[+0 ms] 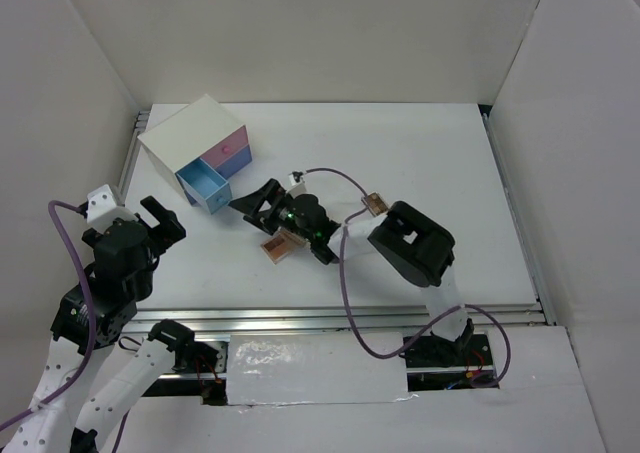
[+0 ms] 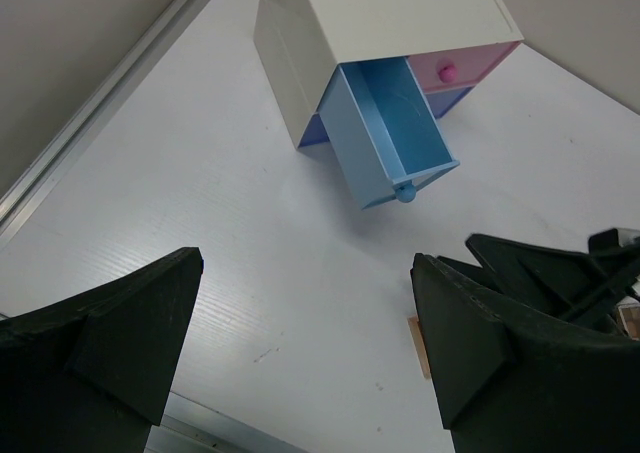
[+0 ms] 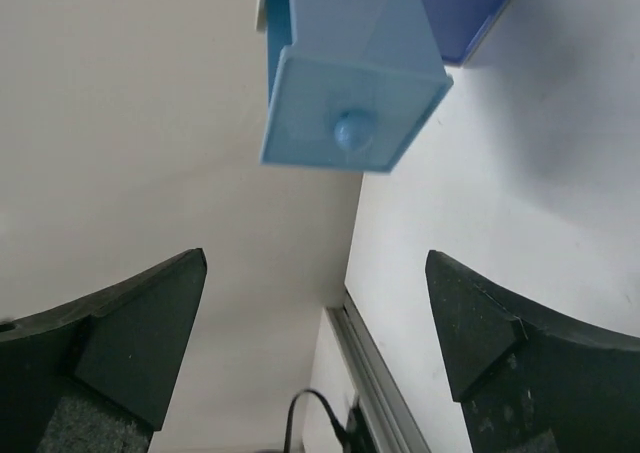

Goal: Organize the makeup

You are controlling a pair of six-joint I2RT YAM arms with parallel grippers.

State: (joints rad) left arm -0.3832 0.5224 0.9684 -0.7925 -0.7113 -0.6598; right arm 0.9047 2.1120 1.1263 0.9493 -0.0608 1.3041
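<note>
Box: white box [image 1: 185,133] with pink and blue drawers is sitting far left; its pink knob [image 2: 447,71] is showing clearly in the left wrist view.
Drawer: light blue drawer [image 3: 352,123] is standing pulled out, its front showing in the right wrist view.
Right gripper [image 3: 316,263]: is gaping wide, empty.
Left gripper [image 2: 305,273]: is gaping wide, empty.
Makeup: brown square eyeshadow palette [image 1: 282,246] is lying under the right arm, second square palette [image 1: 373,204] nearby; the first is showing clearly only overhead.

White table [image 1: 420,153], plain white walls [image 1: 300,33] around.
</note>
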